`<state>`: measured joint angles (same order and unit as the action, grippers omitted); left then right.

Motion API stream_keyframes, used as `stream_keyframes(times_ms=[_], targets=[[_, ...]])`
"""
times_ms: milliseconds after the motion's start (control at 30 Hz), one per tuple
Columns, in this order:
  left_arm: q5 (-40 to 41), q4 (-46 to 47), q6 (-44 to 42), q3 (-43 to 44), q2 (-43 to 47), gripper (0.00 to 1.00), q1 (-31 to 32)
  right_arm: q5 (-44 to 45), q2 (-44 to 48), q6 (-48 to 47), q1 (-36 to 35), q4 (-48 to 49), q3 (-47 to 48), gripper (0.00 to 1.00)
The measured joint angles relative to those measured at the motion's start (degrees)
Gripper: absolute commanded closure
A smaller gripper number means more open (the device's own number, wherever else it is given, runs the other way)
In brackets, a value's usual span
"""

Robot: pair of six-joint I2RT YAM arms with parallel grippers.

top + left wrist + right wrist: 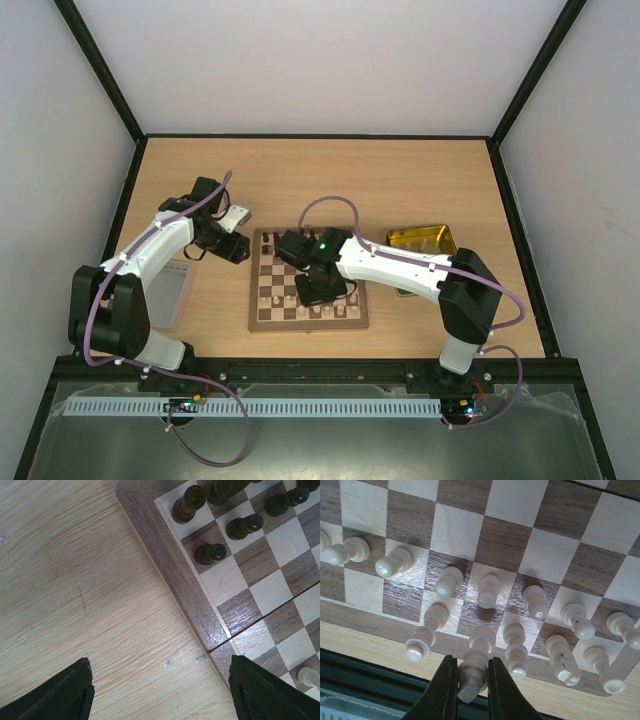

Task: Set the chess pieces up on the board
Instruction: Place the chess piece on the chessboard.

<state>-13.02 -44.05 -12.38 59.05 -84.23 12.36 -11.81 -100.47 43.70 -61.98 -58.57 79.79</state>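
The board (285,275) lies in the middle of the table. Dark brown chess pieces (210,553) stand along its far side and cream chess pieces (487,590) partly fill its two near rows. My right gripper (472,658) hangs over the near edge row, shut on the head of an upright cream piece (476,672) whose base is held above a back-row square. From above, that gripper (322,290) sits over the board's near half. My left gripper (161,661) is open and holds nothing. It hovers over bare table just off the board's left border (175,565).
A shiny yellow metal tray (422,240) lies to the right of the board, behind my right arm. A grey translucent lid (170,295) sits at the left under my left arm. The black frame rail (370,680) runs along the near table edge.
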Motion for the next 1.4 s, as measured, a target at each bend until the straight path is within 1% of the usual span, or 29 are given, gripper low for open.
stream_keyframes(times_ms=[300,1400], targets=[[0.00,-0.02,0.00,0.00,0.00,0.25,0.00,-0.96,0.00,0.00,0.00,2.34,-2.82,0.98],[0.02,-0.02,0.00,0.00,-0.02,0.25,0.00,-2.45,-0.55,-0.22,0.00,4.11,-2.82,0.98]])
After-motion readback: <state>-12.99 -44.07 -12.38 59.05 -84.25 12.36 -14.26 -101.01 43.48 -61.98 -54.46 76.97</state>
